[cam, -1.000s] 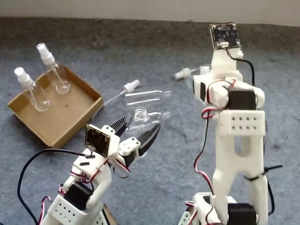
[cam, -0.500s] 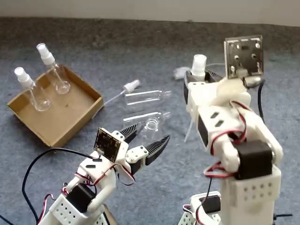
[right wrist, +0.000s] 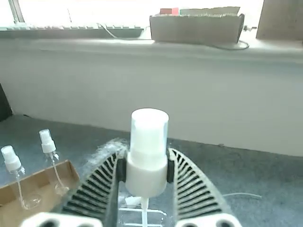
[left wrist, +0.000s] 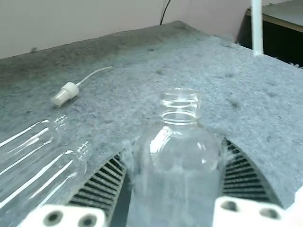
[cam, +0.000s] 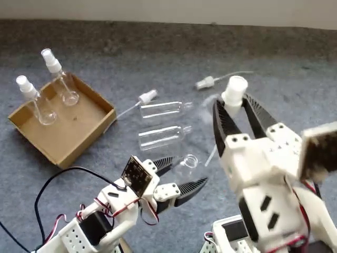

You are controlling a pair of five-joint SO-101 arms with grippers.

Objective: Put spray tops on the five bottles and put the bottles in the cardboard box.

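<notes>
Clear plastic, round-shouldered bottle [left wrist: 177, 156] is getting pinched between the ribbed black jaws of the left gripper [cam: 187, 171], near centre. To its right, the right gripper [cam: 233, 100] is squeezing a white cylindrical spray top [cam: 235, 84]. Two bare bottles [cam: 160, 136] are lying on fuzzy grey carpet [cam: 295, 79] beyond; cardboard box [cam: 84, 146] is sitting far left.

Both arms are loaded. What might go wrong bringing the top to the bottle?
1. The white spray top in the right gripper trails a thin dip tube that may miss the narrow neck of the clear plastic bottle and bend.
2. The left gripper holds that bottle by its body; pressing could tilt it.
3. A loose clear bottle lying beside it may get knocked.
</notes>
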